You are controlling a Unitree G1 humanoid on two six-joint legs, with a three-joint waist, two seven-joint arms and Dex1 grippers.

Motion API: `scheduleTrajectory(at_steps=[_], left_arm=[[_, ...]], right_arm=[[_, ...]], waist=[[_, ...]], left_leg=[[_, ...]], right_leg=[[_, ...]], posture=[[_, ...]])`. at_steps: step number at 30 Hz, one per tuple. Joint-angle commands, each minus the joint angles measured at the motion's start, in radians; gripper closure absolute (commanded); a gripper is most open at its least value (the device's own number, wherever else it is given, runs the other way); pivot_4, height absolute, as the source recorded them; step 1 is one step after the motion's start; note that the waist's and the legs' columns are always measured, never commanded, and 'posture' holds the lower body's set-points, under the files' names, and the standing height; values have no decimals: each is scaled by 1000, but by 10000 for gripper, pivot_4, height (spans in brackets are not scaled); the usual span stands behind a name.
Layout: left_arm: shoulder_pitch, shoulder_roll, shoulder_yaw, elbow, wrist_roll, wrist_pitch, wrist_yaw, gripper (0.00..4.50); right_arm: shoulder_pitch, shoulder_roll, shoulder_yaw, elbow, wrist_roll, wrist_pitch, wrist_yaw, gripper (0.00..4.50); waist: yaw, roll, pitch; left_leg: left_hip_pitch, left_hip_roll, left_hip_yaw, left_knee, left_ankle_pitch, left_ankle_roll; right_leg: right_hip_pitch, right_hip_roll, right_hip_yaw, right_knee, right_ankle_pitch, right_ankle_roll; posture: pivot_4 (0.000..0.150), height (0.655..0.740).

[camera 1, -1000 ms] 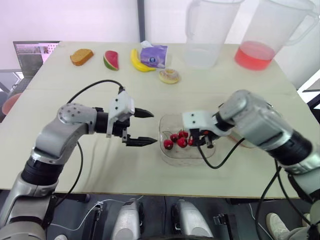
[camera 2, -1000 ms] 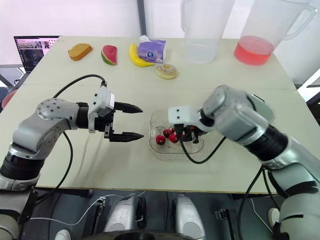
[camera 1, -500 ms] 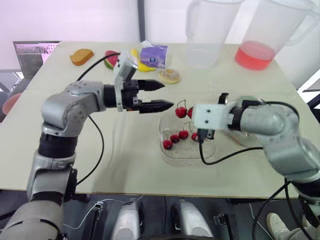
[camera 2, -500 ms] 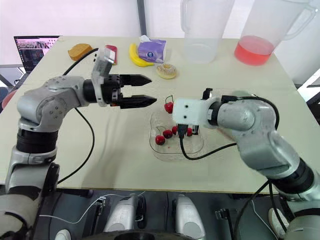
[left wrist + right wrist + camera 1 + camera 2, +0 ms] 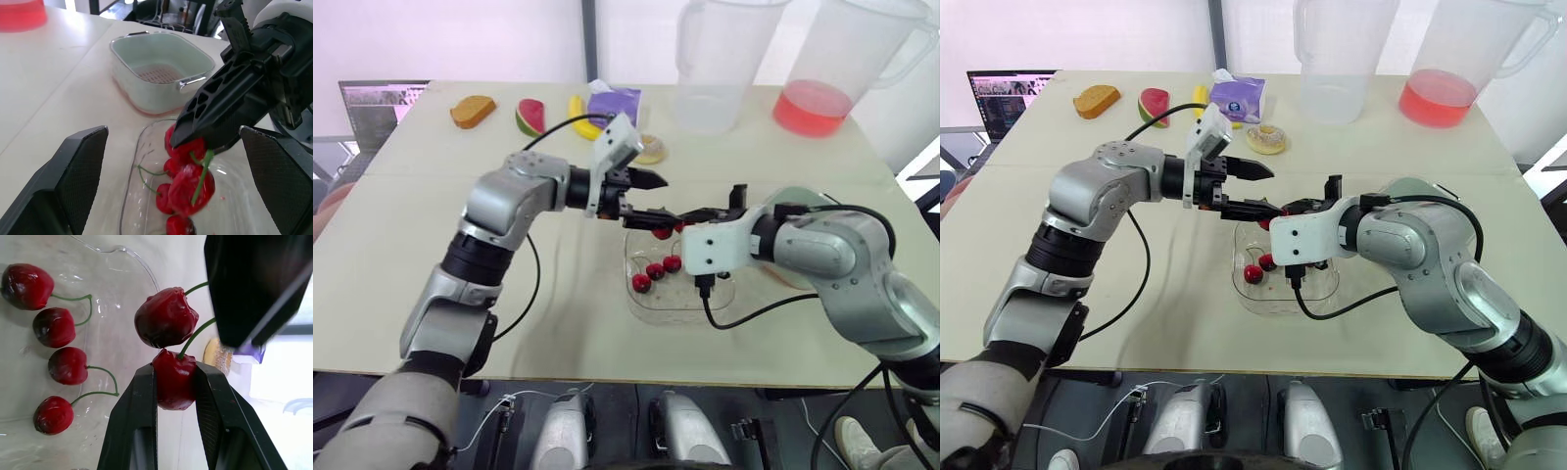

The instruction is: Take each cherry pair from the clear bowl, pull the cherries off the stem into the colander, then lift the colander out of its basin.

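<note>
One cherry of a cherry pair (image 5: 168,333) is pinched between the closed fingers of the right gripper (image 5: 175,377) and held above the clear bowl (image 5: 651,311), which stands near the middle of the front edge of the table (image 5: 578,333). The fingers of the left gripper (image 5: 661,199) are spread wide to either side of the pair, gripping nothing. Four cherries (image 5: 68,364) are left in the bowl. The colander (image 5: 161,63) is seated in its basin (image 5: 145,110) toward the right edge.

The left arm (image 5: 509,196) and right arm (image 5: 837,245) have rounded silver-grey shells, black joint bands, white wrist blocks, black cables and tapered black fingers (image 5: 142,431).
</note>
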Motion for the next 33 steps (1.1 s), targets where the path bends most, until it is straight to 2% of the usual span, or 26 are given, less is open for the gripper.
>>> scheduleTrajectory(at_steps=[1, 7, 9, 11, 15, 17, 33], left_arm=[[-33, -11, 6, 5, 15, -8, -11, 0], [-16, -12, 0, 6, 35, -7, -31, 0], [-10, -12, 0, -2, 38, -5, -37, 5016], [-8, -12, 1, -5, 39, -1, -40, 13241], [-1, -7, -5, -7, 47, -4, -51, 32755], [3, -4, -8, -13, 49, 1, -58, 43989], [10, -5, 13, -9, 54, 7, -56, 44701]], right_arm=[[-25, 10, -18, -9, -26, -18, 14, 38947], [-23, 27, -27, -6, -39, -22, 30, 38947], [-22, 34, -27, -8, -41, -20, 35, 38952], [-21, 40, -28, -9, -45, -20, 41, 38952], [-22, 52, -32, -7, -53, -21, 50, 38952], [-23, 57, -34, -5, -56, -23, 53, 38952], [-27, 72, -45, 1, -65, -15, 63, 38952]], waist=[[-1, 0, 0], [0, 0, 0], [0, 0, 0], [0, 0, 0], [1, 0, 0], [1, 0, 0], [1, 0, 0]], left_leg=[[0, 0, 0, 0, 0, 0], [0, 0, 0, 0, 0, 0], [0, 0, 0, 0, 0, 0], [0, 0, 0, 0, 0, 0], [0, 0, 0, 0, 0, 0], [0, 0, 0, 0, 0, 0], [0, 0, 0, 0, 0, 0]], right_leg=[[0, 0, 0, 0, 0, 0], [0, 0, 0, 0, 0, 0], [0, 0, 0, 0, 0, 0], [0, 0, 0, 0, 0, 0], [0, 0, 0, 0, 0, 0], [0, 0, 0, 0, 0, 0], [0, 0, 0, 0, 0, 0]], posture=[[1500, 7400], [1500, 7400], [1500, 7400], [1500, 7400], [1500, 7400], [1500, 7400], [1500, 7400]])
